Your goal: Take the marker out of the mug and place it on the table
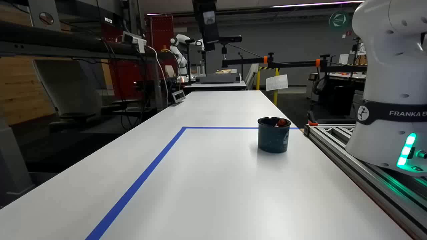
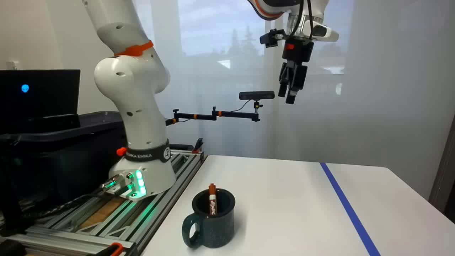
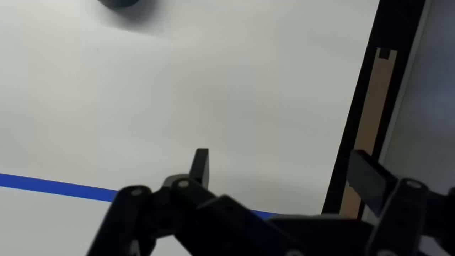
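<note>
The mug [image 1: 272, 138] is dark blue-teal and stands upright on the white table [image 1: 206, 186]; it also shows in an exterior view [image 2: 218, 231] with its handle. The marker [image 2: 213, 200] is reddish-brown with a white label and stands inside the mug, its end just above the rim. Only that end of the marker [image 1: 281, 123] shows in an exterior view. In the wrist view only a bit of the mug [image 3: 119, 3] shows at the top edge. My gripper [image 2: 286, 98] is high above the table, apart from the mug. In the wrist view its fingers [image 3: 280, 152] are wide apart with nothing between them.
A blue tape line [image 1: 140, 180] runs along the table. The robot base stands on a metal rail frame [image 2: 177, 199] along one table side. A camera on an arm [image 2: 256, 95] stands beyond the table's end. A small grey device [image 1: 178, 96] sits at the table's edge.
</note>
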